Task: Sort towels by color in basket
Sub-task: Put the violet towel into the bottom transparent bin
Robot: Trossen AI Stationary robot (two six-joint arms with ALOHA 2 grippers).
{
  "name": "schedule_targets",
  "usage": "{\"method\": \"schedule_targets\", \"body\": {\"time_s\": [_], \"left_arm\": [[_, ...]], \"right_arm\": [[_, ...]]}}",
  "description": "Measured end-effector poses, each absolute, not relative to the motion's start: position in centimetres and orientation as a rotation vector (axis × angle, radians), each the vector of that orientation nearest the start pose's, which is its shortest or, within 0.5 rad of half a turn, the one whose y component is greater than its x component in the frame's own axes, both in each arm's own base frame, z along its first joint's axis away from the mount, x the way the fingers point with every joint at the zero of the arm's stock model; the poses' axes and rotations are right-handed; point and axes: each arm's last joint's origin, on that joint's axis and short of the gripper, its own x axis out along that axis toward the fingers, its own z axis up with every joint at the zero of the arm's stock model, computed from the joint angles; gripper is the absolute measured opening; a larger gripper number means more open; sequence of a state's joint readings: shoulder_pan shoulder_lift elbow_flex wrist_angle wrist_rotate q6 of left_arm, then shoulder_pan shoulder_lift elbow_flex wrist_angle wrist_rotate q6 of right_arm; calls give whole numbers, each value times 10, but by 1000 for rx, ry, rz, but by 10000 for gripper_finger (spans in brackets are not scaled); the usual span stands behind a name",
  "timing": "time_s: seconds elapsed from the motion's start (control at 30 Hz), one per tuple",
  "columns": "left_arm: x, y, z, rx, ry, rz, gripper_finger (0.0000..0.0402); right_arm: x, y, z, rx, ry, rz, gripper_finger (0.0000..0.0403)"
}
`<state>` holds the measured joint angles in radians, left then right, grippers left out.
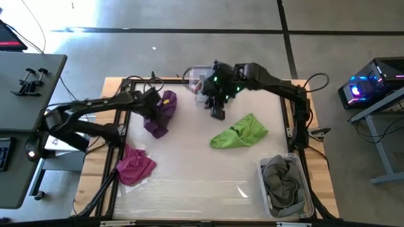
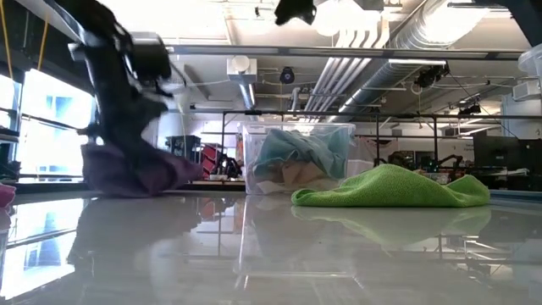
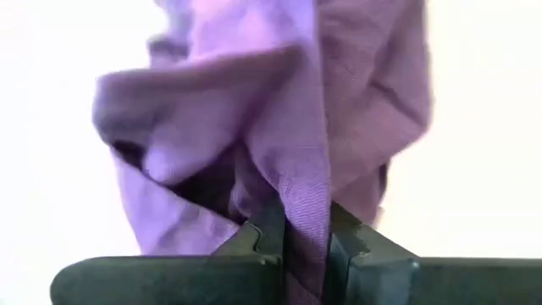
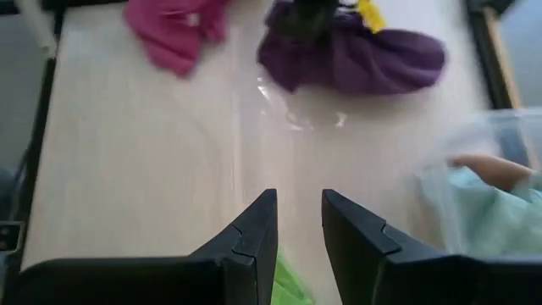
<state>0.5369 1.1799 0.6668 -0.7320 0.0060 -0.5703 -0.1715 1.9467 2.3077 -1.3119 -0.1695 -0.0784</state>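
Note:
A purple towel lies bunched on the table's left half, and my left gripper is shut on it from above. My right gripper hangs open and empty above the table's middle, just on the far side of a lime green towel that lies flat on the table. In the right wrist view a corner of the green towel shows under the fingers. A magenta towel lies crumpled near the left edge. Pale teal towels fill a clear bin at the far edge. Grey towels fill a bin at the near right corner. My left gripper pinches a raised fold of the purple towel between its two fingers, coming from above and pointing down. Several layers seem gathered in the fold. The towel hangs slack below the fingers, and its lower part rests on the table.
The clear bin stands at the table's far edge, between the two arms. The grey-towel bin takes up the near right corner. Bare tabletop spreads across the near middle. A black frame rail runs along the left side.

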Motion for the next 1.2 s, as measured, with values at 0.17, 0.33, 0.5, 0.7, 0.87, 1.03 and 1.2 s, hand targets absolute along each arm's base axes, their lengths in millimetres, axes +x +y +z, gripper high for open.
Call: {"method": "schedule_targets", "body": {"time_s": [0.17, 0.33, 0.5, 0.7, 0.87, 1.03, 1.2], "left_arm": [[156, 65, 238, -710, 876, 693, 5], [142, 38, 276, -639, 643, 494, 5], [135, 18, 298, -618, 465, 288, 5], [139, 2, 313, -574, 319, 165, 5], [154, -7, 319, -581, 238, 134, 5], [171, -17, 322, -633, 165, 122, 5], [189, -23, 321, -671, 154, 108, 5]], "right_arm": [[390, -20, 412, 54, 890, 56, 89], [402, 19, 406, 58, 866, -52, 89], [413, 74, 387, 43, 853, -202, 89], [435, 108, 368, 138, 752, -241, 94], [447, 97, 394, 220, 573, -88, 133], [444, 89, 426, 60, 388, 52, 205], [435, 80, 440, -215, 348, -14, 268]]}}
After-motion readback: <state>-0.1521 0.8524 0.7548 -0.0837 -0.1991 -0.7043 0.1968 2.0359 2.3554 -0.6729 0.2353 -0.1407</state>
